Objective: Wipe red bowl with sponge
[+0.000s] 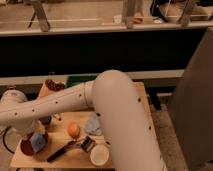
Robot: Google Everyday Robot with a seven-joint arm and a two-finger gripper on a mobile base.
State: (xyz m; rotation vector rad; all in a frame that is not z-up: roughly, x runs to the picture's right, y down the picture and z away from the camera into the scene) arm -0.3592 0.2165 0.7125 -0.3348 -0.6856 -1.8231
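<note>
The red bowl [26, 147] sits at the front left corner of the wooden table [60, 160]. A blue sponge [39, 143] rests in or on the bowl's right side. My gripper [34, 133] is at the end of the white arm [75, 100], which reaches across the table from the right. It hangs directly over the bowl and just above the sponge. The arm hides the back part of the bowl.
On the table are an orange [73, 130], a crumpled pale cloth [93, 124], a black-handled utensil [61, 150], a small metal object [87, 144], a white cup [99, 155] and a bunch of dark grapes. A green bin [80, 79] stands behind.
</note>
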